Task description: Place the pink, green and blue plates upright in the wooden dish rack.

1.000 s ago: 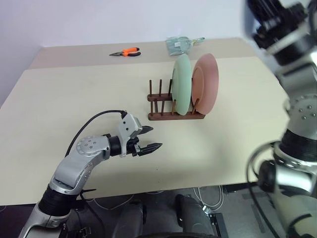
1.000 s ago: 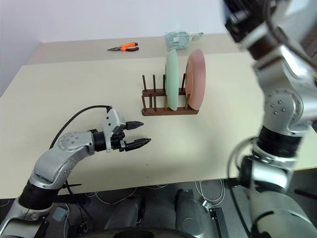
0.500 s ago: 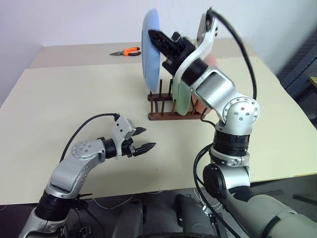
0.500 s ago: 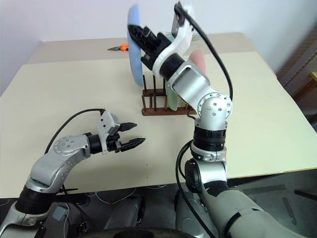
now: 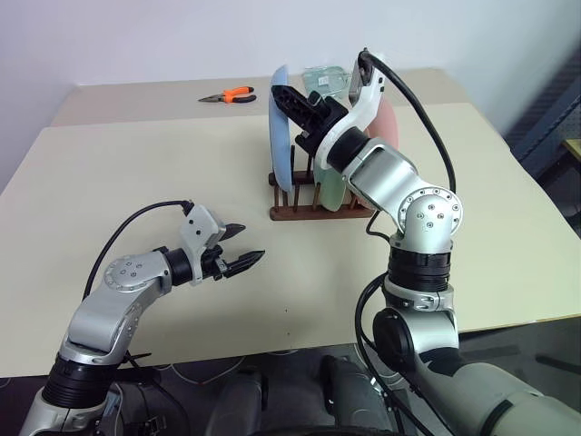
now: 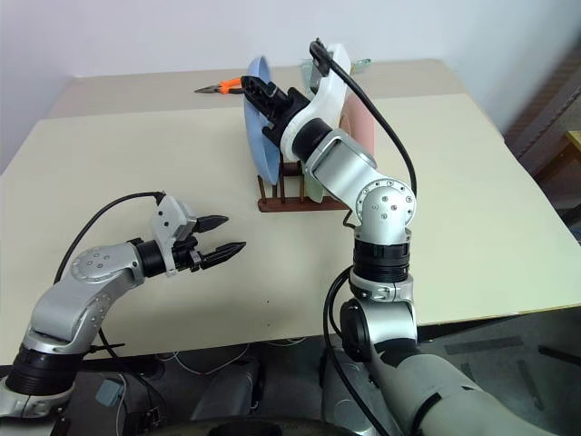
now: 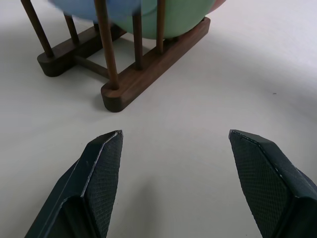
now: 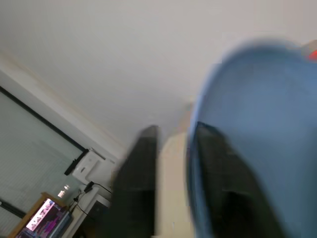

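Observation:
The blue plate point(image 5: 280, 127) stands upright among the left pegs of the wooden dish rack point(image 5: 318, 214), on the table's far middle. To the right of it in the rack stand the green plate point(image 5: 332, 187) and the pink plate point(image 5: 388, 127). My right gripper point(image 5: 292, 100) reaches over from the right to the blue plate's top rim. Its fingers point(image 8: 143, 173) are open, straddling the rim with a gap showing. My left gripper point(image 5: 243, 245) hovers open and empty over the table, in front and to the left of the rack, pointing toward it.
Orange-handled pliers point(image 5: 231, 94) lie at the back left of the table. A clear plastic package point(image 5: 325, 80) sits behind the rack. Bare tabletop point(image 5: 136, 182) stretches to the left and in front of the rack.
My right arm swung in with the blue plate and lowered it into the rack's left slots, and its fingers have parted. My left gripper drifted a little to the left.

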Robot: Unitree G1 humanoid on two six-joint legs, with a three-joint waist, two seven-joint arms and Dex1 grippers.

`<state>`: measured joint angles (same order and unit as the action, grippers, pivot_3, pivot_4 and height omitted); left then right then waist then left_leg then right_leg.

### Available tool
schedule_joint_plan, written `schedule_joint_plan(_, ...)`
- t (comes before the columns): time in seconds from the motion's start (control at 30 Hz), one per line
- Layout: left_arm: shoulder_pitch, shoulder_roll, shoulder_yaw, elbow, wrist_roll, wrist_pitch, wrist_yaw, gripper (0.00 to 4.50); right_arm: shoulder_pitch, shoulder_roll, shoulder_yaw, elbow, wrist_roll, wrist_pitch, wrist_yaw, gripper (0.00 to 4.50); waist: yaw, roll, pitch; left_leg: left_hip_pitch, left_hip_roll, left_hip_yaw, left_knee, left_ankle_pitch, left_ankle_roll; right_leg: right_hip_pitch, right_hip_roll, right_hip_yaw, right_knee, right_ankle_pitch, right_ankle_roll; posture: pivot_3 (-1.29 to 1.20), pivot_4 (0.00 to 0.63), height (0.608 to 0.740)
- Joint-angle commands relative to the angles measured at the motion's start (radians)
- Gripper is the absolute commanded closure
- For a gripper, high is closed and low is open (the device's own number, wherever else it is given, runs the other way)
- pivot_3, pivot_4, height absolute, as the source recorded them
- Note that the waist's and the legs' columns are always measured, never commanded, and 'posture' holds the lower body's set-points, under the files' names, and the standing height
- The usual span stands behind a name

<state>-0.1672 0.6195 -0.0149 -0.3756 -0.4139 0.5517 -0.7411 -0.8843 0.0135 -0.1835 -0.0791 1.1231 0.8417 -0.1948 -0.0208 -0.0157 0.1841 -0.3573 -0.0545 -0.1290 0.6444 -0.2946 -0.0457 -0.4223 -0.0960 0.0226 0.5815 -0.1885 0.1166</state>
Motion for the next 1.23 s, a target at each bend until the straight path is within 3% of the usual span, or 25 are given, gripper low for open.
schedule_joint_plan(0.03, 0.006, 0.002, 0.019, -0.039, -0.004, -0.015, 0.003, 0.96, -0.045, -0.062, 0.059, -0.052, -0.114, -0.048, 0.092, 1.47, 0.0, 0.0, 0.0, 0.0, 0.0, 0.0, 0.0, 0.0, 0.0, 0.0, 0.0, 0.0, 0.0, 0.0, 0.0, 0.0, 0.15, 0.74)
schedule_joint_plan(0.07, 0.007, 0.002, 0.018, -0.041, -0.004, -0.014, 0.005, 0.96, -0.051, -0.088, 0.081, -0.065, -0.151, -0.059, 0.126, 1.02, 0.0, 0.0, 0.0, 0.0, 0.0, 0.0, 0.0, 0.0, 0.0, 0.0, 0.0, 0.0, 0.0, 0.0, 0.0, 0.0, 0.15, 0.74)
schedule_joint_plan(0.17, 0.007, 0.0, 0.018, -0.047, -0.004, -0.011, 0.012, 0.96, -0.056, -0.194, 0.142, -0.129, -0.259, -0.101, 0.25, 1.02, 0.001, 0.0, 0.0, 0.0, 0.0, 0.001, 0.0, 0.0, 0.0, 0.0, 0.0, 0.0, 0.0, 0.0, 0.0, 0.0, 0.15, 0.74)
schedule_joint_plan(0.33, 0.002, 0.001, 0.015, -0.035, 0.001, -0.014, 0.012, 0.96, 0.004, -0.456, 0.093, -0.268, -0.355, -0.157, 0.458, 1.02, 0.009, -0.001, 0.0, -0.001, 0.0, 0.001, 0.0, 0.0, 0.0, 0.001, 0.0, 0.0, -0.002, 0.0, 0.0, 0.0, 0.15, 0.74)
schedule_joint_plan(0.43, -0.006, 0.001, 0.029, -0.008, 0.01, -0.027, 0.02, 0.96, 0.123, -0.625, -0.02, -0.337, -0.333, -0.17, 0.591, 1.02, 0.01, -0.002, -0.001, -0.001, 0.0, 0.0, 0.0, 0.0, 0.0, 0.003, -0.001, 0.0, -0.004, -0.003, 0.004, 0.0, 0.15, 0.74)
schedule_joint_plan(0.6, -0.013, 0.003, 0.097, 0.094, 0.035, -0.088, 0.045, 0.96, 0.498, -0.845, -0.256, -0.3, -0.393, -0.199, 0.773, 1.02, 0.011, -0.003, -0.001, 0.0, 0.0, 0.001, 0.001, 0.0, 0.001, 0.005, -0.001, 0.0, -0.005, -0.003, 0.004, 0.0, 0.15, 0.74)
schedule_joint_plan(0.67, -0.008, 0.014, 0.122, 0.139, 0.063, -0.134, 0.059, 0.96, 0.63, -0.874, -0.282, -0.249, -0.445, -0.244, 0.835, 1.02, 0.008, -0.003, -0.001, 0.0, 0.0, 0.002, 0.001, 0.0, 0.001, 0.004, -0.001, 0.0, -0.005, -0.003, 0.004, 0.0, 0.15, 0.74)
schedule_joint_plan(0.77, -0.005, 0.018, 0.146, 0.172, 0.089, -0.164, 0.083, 0.96, 0.714, -0.869, -0.28, -0.147, -0.497, -0.313, 0.893, 1.02, 0.002, -0.003, -0.001, 0.002, 0.001, 0.005, 0.0, -0.001, 0.001, 0.004, -0.001, 0.001, -0.004, -0.003, 0.004, 0.0, 0.15, 0.74)
schedule_joint_plan(1.23, 0.107, -0.029, 0.19, 0.121, 0.119, -0.2, 0.168, 0.96, 0.67, -0.803, -0.106, 0.138, -0.669, -0.505, 1.008, 1.02, 0.01, -0.003, -0.001, 0.001, 0.001, 0.006, 0.002, -0.001, 0.0, 0.004, -0.002, 0.002, -0.004, -0.002, 0.004, 0.0, 0.15, 0.74)
